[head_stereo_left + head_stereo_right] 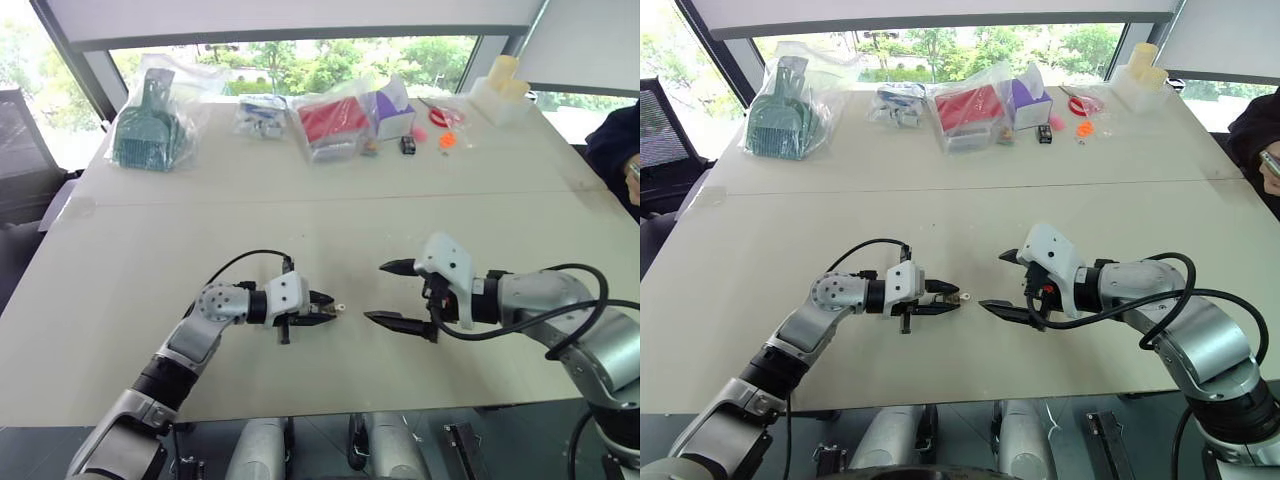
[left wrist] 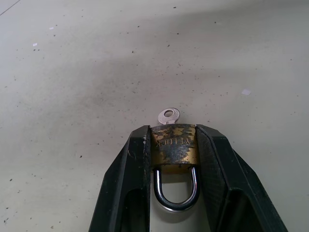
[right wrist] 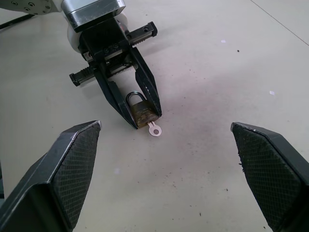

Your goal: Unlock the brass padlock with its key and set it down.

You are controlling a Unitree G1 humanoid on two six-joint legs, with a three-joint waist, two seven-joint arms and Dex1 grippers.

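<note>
The table point(image 1: 300, 220) is a wide pale surface; its far edge carries bagged goods, among them a green scoop in a bag point(image 1: 148, 125) and a red box in a bag point(image 1: 333, 122), all well apart from the work.

Near the front edge the two arms face each other. The right gripper point(image 1: 391, 292) hangs above the table with its jaws spread wide, grasping nothing, aimed at the left one. The left gripper point(image 1: 326, 310) is clenched on the padlock point(image 2: 174, 150): its two fingers point(image 2: 130, 179) press the brass body from both sides, the shackle point(image 2: 175, 191) lying back between them, still closed as far as can be seen. The key point(image 2: 169, 116) sits in the padlock's free end, its looped head poking out just past the fingertips, toward the right gripper.

The step in hand is likely the turn of the key. To do it well, the right gripper should close in along the key's line, narrow its jaws early, and pinch only the flat head, broad faces against the pads. The head is tiny, so a skewed approach could knock it or push the padlock back through the left fingers. The left grasp must hold firm while the right wrist rolls, without pulling outward.
</note>
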